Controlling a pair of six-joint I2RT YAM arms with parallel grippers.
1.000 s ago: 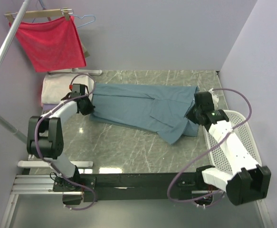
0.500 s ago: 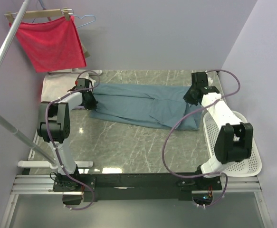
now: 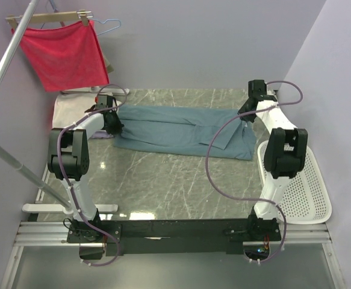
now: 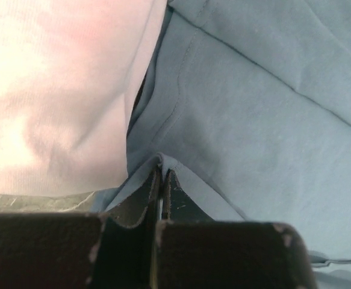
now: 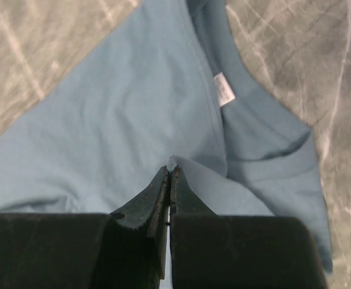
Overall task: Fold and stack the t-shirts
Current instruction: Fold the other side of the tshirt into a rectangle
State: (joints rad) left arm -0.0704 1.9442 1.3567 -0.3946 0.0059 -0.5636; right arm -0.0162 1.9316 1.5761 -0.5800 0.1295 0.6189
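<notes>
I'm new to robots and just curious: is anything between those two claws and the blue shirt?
Nothing visible. The left gripper and right gripper are each pinched shut directly on the teal t-shirt fabric.

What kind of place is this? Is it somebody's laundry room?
Probably a robot lab booth, not a home: two robot arms bolted at a marble-look table, plain walls, a blue t-shirt spread for folding, a white basket.
</notes>
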